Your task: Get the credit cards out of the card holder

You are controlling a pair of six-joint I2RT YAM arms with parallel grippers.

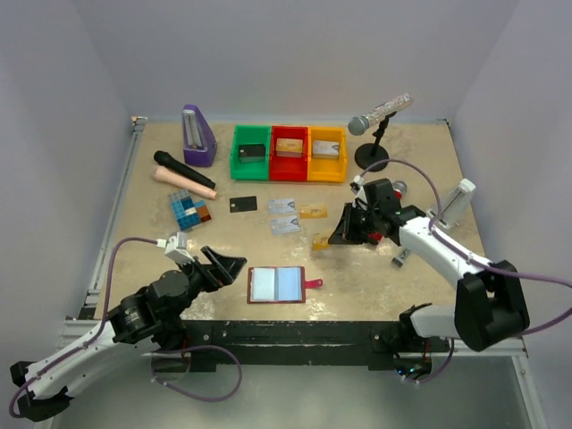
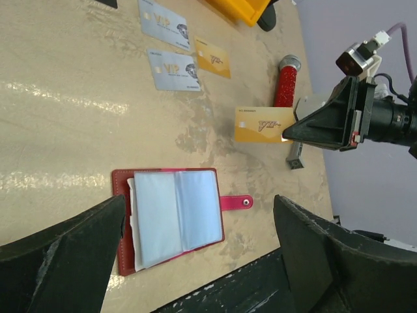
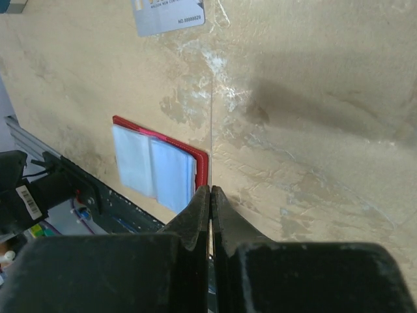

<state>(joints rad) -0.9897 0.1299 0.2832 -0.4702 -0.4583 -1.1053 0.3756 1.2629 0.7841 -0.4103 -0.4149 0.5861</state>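
The dark-red card holder [image 1: 275,284] lies open on the table, its pale bluish pockets [image 2: 172,218] facing up and its snap tab [image 2: 236,203] pointing right. My left gripper [image 1: 225,264] hangs open just left of it, its jaws wide on either side of the holder in the left wrist view [image 2: 199,210]. My right gripper [image 1: 334,237] is shut on a gold credit card [image 2: 263,124], lifted above the table; it shows edge-on [image 3: 211,130] in the right wrist view. A black card [image 1: 242,204], two silver cards [image 1: 284,206] [image 1: 284,224] and another gold card [image 1: 313,212] lie flat farther back.
Green [image 1: 251,152], red [image 1: 289,152] and orange [image 1: 327,154] bins with cards stand at the back. A purple metronome [image 1: 197,136], a black microphone [image 1: 183,169], a coloured cube block [image 1: 189,211], a microphone on a stand [image 1: 379,116] and a red microphone [image 2: 285,81] lie around.
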